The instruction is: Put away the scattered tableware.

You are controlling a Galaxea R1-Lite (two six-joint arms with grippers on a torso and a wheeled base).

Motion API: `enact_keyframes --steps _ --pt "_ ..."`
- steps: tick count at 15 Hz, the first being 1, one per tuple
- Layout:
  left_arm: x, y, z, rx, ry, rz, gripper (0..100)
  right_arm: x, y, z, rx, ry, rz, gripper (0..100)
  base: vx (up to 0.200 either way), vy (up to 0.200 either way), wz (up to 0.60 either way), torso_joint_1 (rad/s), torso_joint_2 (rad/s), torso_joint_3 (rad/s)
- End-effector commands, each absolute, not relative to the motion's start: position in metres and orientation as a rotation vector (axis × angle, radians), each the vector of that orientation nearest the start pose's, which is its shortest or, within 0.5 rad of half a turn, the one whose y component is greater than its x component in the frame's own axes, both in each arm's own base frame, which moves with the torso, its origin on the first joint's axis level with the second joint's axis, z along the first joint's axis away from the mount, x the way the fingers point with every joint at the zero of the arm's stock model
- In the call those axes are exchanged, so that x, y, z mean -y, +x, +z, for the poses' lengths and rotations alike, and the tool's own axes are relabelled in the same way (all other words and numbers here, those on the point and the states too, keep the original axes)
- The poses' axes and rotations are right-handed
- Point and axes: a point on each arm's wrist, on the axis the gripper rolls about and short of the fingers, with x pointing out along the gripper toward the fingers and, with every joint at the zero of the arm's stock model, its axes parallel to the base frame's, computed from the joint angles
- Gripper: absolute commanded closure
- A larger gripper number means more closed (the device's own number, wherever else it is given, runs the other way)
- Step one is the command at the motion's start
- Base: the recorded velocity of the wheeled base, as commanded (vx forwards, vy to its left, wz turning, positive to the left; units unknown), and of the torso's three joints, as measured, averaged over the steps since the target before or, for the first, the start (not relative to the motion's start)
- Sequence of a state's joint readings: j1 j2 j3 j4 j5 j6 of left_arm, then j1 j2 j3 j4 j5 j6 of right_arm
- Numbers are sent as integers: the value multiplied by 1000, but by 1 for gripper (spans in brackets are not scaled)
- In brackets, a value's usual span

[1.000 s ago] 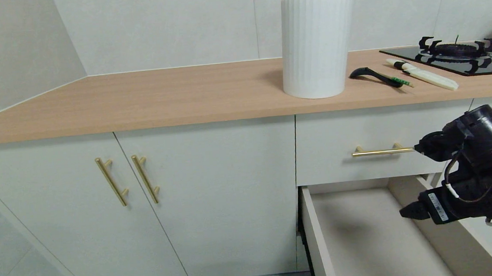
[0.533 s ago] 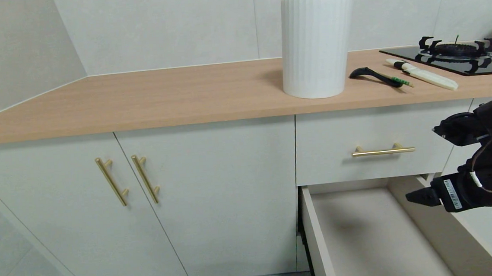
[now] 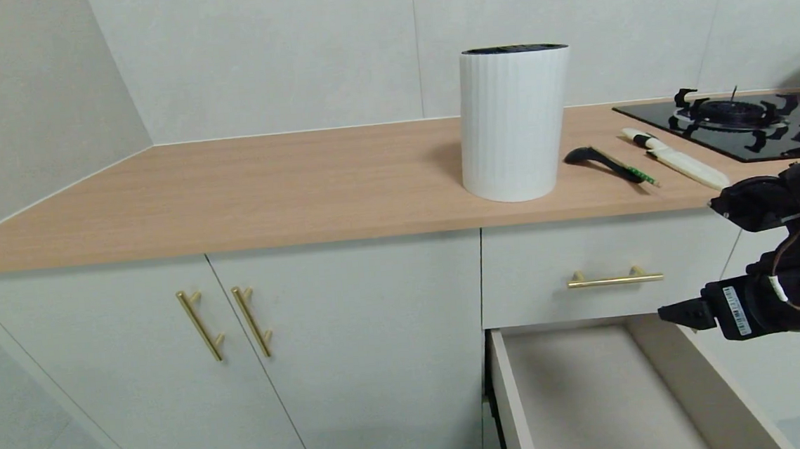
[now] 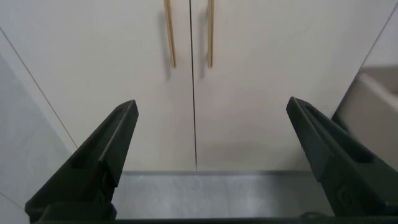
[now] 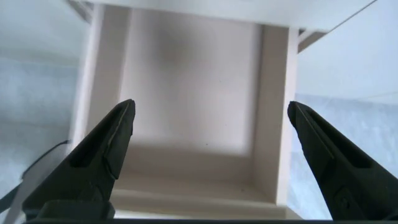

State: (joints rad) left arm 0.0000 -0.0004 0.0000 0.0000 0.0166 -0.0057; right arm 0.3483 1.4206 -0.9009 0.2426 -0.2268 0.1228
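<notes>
Stage: storage ready, nothing yet picked up. Below a closed drawer with a brass handle (image 3: 615,279), the lower drawer (image 3: 594,387) stands pulled out. Over it hangs the right claw (image 5: 210,111), jaws spread wide and holding nothing. Low down, facing the cupboard doors (image 4: 193,74), the left claw (image 4: 211,111) is likewise wide and unloaded.

Task items lie together on the table (image 3: 264,192), between the tall white ribbed holder (image 3: 514,125) and the hob (image 3: 730,117). They are a black ladle (image 3: 596,159), a thin green-marked utensil (image 3: 639,174) lying along the ladle's handle and too small to identify, and a pale knife (image 3: 681,165) just beside them.

Judged step: transition from opening the drawer to the first pick. The next move likely calls for raising the right claw above the table edge, setting the jaws across a slim handle, and closing low against the surface. Flat, thin items offer little to catch, so a slip or a nudge toward the edge is the risk.
</notes>
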Motion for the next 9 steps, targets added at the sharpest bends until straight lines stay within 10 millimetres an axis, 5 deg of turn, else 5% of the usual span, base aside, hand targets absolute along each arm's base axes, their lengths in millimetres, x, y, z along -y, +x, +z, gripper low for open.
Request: enact_keyframes --steps 1,9 --pt "0 -23 75 0 -6 17 0 -70 207 204 -740 -101 70 0 0 0 0 154 -481 -310" --pt "0 -23 75 0 -6 17 0 -70 208 202 -746 -105 70 0 0 0 0 178 -471 -295"
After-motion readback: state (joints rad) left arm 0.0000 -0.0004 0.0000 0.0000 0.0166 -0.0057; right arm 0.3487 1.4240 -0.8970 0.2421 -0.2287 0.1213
